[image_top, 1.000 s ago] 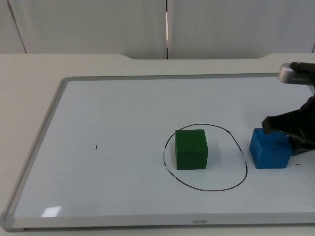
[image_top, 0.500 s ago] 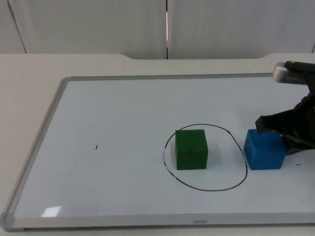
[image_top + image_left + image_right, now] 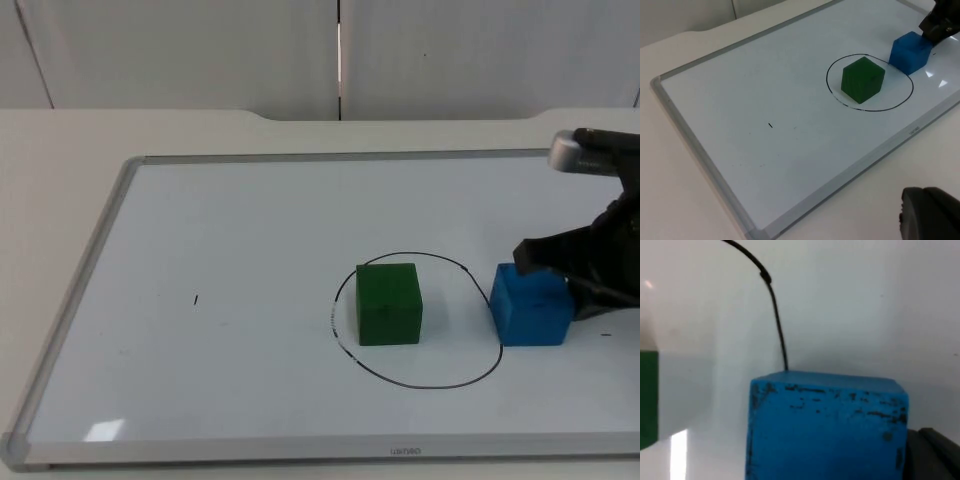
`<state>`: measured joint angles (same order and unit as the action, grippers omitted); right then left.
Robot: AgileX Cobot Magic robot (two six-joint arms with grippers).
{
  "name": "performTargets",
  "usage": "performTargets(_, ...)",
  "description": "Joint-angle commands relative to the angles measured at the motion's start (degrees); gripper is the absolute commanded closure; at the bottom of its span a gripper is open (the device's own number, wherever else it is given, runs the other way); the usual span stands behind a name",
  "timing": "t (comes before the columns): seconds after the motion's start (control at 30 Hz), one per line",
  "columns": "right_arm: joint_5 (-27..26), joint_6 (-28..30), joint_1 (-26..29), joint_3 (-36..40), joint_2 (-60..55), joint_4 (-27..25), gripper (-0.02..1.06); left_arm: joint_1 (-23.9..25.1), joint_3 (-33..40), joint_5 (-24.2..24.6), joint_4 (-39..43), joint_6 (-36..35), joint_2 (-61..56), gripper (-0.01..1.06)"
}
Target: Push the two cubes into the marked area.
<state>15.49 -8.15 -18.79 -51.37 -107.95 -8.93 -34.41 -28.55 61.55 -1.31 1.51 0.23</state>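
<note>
Green cube (image 3: 389,304) inside circle (image 3: 440,383), centre frame; blue cube (image 3: 531,306) touching line, 1 left. Right gripper (image 3: 575,262) against it, fingers shut.

The right gripper (image 3: 555,268) is cut off by the frame edge behind the blue cube (image 3: 531,306).

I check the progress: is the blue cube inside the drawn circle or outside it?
Mostly outside: the blue cube just overlaps the circle line at its near edge.

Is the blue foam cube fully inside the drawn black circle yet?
No, the blue foam cube sits at the black circle's right edge, mostly outside, with the right gripper behind it.
</note>
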Motion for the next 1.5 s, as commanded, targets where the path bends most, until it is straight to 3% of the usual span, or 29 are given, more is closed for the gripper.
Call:
performTargets(0.0, -1.2, 0.0, -1.1, -0.2, 0.2, -0.4, 1.05, -0.2, 0.2, 0.1, 0.3, -0.3, -0.2, 1.05)
performTargets(0.7, -3.8, -2.7, -4.7, -0.2, 0.2, -0.4, 1.05, -0.2, 0.2, 0.1, 0.3, -0.3, -0.2, 1.05)
performTargets(1.0, -8.0, -4.4, -7.8, -0.2, 0.2, -0.4, 1.05, -0.2, 0.2, 0.1, 0.3, -0.3, -0.2, 1.05)
performTargets(1.47, -7.6, -4.4, -8.9, -0.2, 0.2, -0.4, 1.05, -0.2, 0.2, 0.1, 0.3, -0.3, -0.2, 1.05)
